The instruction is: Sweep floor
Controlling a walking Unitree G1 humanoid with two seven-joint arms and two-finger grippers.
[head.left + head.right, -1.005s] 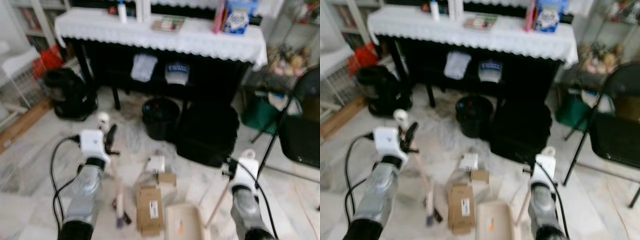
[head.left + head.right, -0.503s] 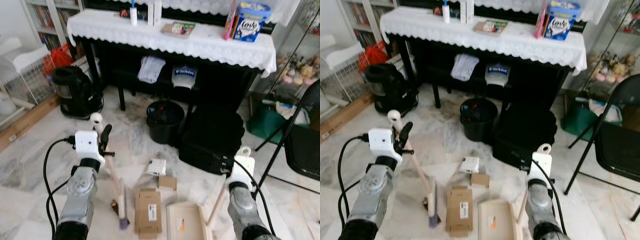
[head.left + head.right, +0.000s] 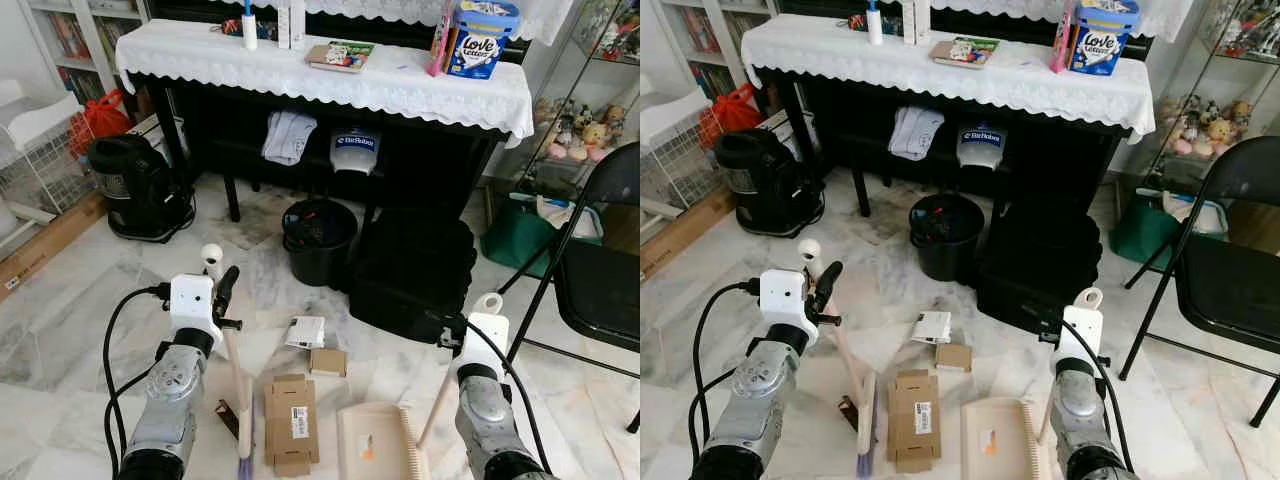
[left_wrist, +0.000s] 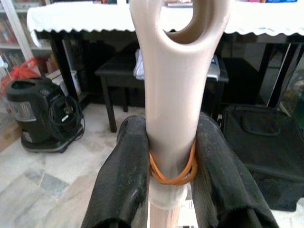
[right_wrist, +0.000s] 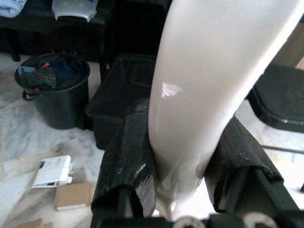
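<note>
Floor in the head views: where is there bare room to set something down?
Bare marble lies between the vacuum and the broom, and right of the dustpan toward the folding chair. Between broom and dustpan, the flattened box and small cartons crowd it.

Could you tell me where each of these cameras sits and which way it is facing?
Left eye view: on the head, looking forward and down at the floor litter, bucket and covered table; both silver arms show.
Right eye view: beside it, same scene, slightly shifted.
Left wrist view: on the left wrist, looking along the left hand, shut on the broom handle.
Right wrist view: on the right wrist, looking along the right hand, shut on the dustpan handle.
Shared: bucket and black case.
</note>
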